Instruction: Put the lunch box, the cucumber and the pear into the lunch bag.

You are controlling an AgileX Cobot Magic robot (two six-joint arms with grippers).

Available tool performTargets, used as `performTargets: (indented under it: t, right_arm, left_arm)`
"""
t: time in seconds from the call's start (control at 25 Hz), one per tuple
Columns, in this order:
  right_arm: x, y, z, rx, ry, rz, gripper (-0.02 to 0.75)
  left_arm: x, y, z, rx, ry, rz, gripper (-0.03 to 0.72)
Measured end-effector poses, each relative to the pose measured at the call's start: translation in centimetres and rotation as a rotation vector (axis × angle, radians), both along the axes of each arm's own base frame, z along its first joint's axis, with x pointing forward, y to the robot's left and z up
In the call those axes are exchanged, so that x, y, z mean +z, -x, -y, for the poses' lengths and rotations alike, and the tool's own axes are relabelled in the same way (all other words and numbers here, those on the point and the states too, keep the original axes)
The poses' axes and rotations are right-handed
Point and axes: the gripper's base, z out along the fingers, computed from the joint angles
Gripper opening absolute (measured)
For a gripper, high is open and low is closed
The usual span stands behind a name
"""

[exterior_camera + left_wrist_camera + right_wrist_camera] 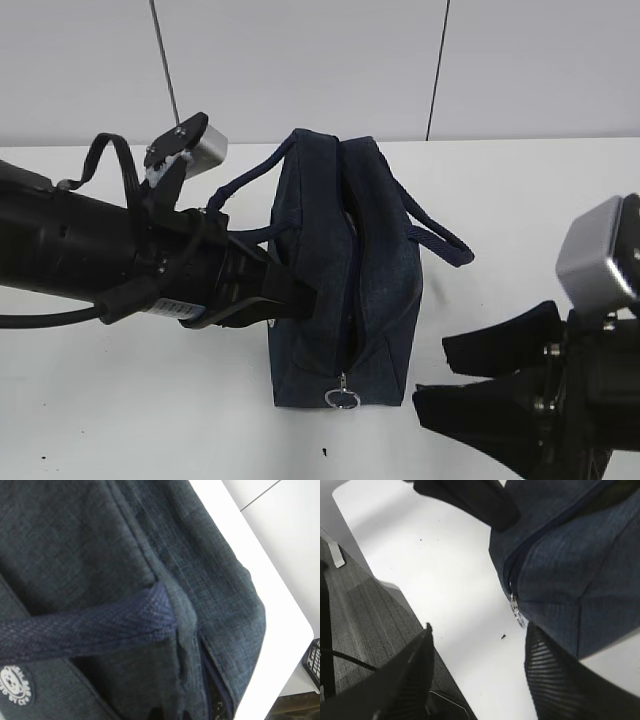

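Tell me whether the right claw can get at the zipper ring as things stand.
Probably yes. The right claw stands open beside the bag, and only bare table lies between it and the ring hanging at the bag's near end.

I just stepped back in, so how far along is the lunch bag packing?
No lunch box, cucumber or pear shows on the table; whether they are inside the lunch bag can't be told. In hand: the left gripper is shut against the bag's side. The right gripper waits open near the zipper's ring pull. Left: the zipper looks partly open.
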Motion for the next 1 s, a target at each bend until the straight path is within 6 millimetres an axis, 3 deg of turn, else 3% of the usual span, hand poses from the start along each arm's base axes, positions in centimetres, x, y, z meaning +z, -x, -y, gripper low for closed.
performTargets:
  t: [0.12,0.36,0.76,1.0]
  right_arm:
    - [-1.2,-0.1,0.1,-0.01,0.019,-0.03,0.449]
    - [-1.3,-0.8,-0.3,-0.089,-0.097,-0.113,0.449]
    - [-2.9,-1.5,-0.6,-0.094,-0.085,-0.201,0.444]
    - [-3.5,-1.4,-1.2,0.03,-0.059,-0.132,0.438]
  left_arm:
    - [0.0,0.0,0.0,-0.001,-0.001,0.001,-0.012]
    - [0.0,0.0,0.0,-0.002,-0.002,0.001,-0.012]
    - [0.0,0.0,0.0,-0.002,-0.002,0.001,-0.012]
    - [0.0,0.0,0.0,-0.002,-0.002,0.001,-0.012]
